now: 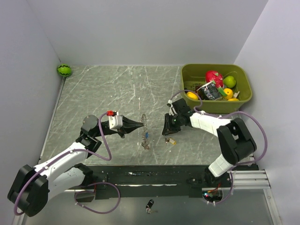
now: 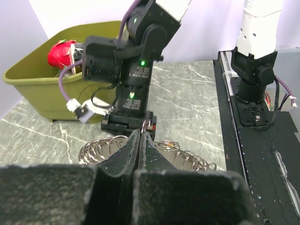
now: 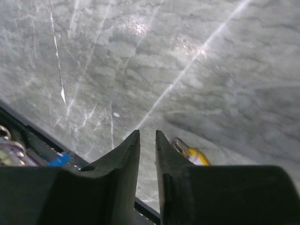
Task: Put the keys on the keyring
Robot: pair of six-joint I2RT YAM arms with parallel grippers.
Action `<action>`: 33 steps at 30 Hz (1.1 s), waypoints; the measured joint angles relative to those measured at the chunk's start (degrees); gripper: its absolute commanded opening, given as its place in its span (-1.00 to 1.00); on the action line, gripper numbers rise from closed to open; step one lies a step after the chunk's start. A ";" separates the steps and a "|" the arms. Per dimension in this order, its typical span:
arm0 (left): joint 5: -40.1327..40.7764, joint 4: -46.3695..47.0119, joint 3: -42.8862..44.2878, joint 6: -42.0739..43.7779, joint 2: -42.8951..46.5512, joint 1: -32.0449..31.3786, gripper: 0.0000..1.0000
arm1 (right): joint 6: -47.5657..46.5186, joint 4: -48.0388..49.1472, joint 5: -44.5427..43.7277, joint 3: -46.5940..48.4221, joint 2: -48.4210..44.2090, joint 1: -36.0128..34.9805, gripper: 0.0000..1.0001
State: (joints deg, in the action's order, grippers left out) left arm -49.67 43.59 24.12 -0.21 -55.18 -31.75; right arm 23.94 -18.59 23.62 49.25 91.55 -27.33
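Nearest the camera, a black rail (image 1: 150, 178) runs along the near edge of a grey marbled table (image 1: 103, 93) walled in pale lavender, with an olive bin (image 1: 211, 107) of toy fruit (image 1: 214, 77) at its far right corner. Midway across the table, toward that near edge, the left gripper (image 1: 140, 124) is pinched tight on the keyring (image 1: 144, 127), which stands on edge. To its right, the right gripper (image 1: 167, 134) points down, jaws a narrow slit apart and empty, beside a yellow-headed key (image 1: 172, 140) on the marble.
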 measured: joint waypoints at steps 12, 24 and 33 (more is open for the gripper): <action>0.00 -0.61 0.00 0.63 0.00 0.02 -0.98 | -1.92 -8.37 -12.00 -0.28 -8.22 -1.57 -0.26; -0.02 -0.59 0.00 0.61 0.00 0.02 -0.98 | -0.61 -9.57 -11.41 -0.94 -4.83 -2.21 -0.26; 0.00 -0.61 0.00 0.66 0.00 0.02 -0.98 | 0.28 -9.07 -10.75 -0.87 -1.60 -3.23 -0.36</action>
State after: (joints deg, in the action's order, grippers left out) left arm -49.67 42.98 24.12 0.45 -55.18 -31.73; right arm 24.23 -27.66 12.86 48.38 89.95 -30.57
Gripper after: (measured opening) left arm 0.023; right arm 0.354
